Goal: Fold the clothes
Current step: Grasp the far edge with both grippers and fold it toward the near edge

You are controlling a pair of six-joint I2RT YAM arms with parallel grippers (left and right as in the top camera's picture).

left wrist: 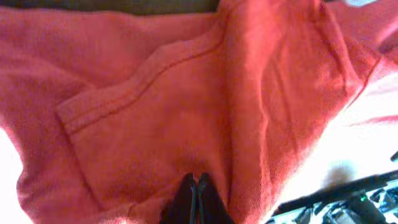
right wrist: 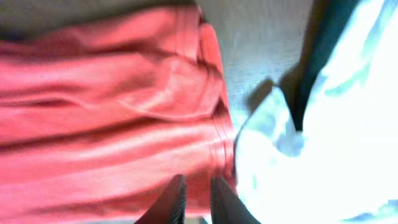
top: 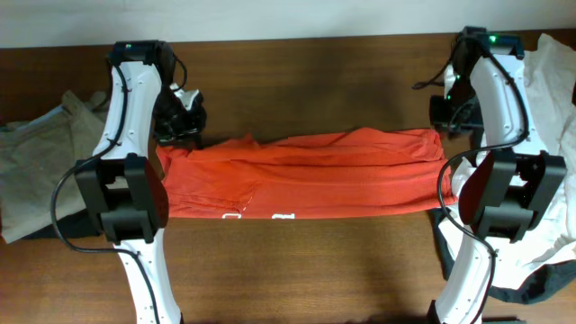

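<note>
The red-orange T-shirt [top: 306, 175] lies across the middle of the table as a long folded band, with bits of white lettering [top: 236, 216] at its near edge. My left gripper [top: 186, 126] is at the shirt's far left corner. In the left wrist view its fingers [left wrist: 196, 180] are pressed together with the red cloth [left wrist: 155, 112] gathered at the tips. My right gripper [top: 445, 121] is at the far right corner. In the right wrist view its fingers [right wrist: 198, 183] are close together with nothing between them.
Khaki-beige trousers [top: 36, 171] lie heaped at the table's left edge. A plain white shirt [top: 553, 99] lies on a dark cloth [top: 450, 243] at the right, touching the T-shirt's right end; it also shows in the right wrist view [right wrist: 336, 143]. Bare brown table [top: 306, 81] runs behind the shirt.
</note>
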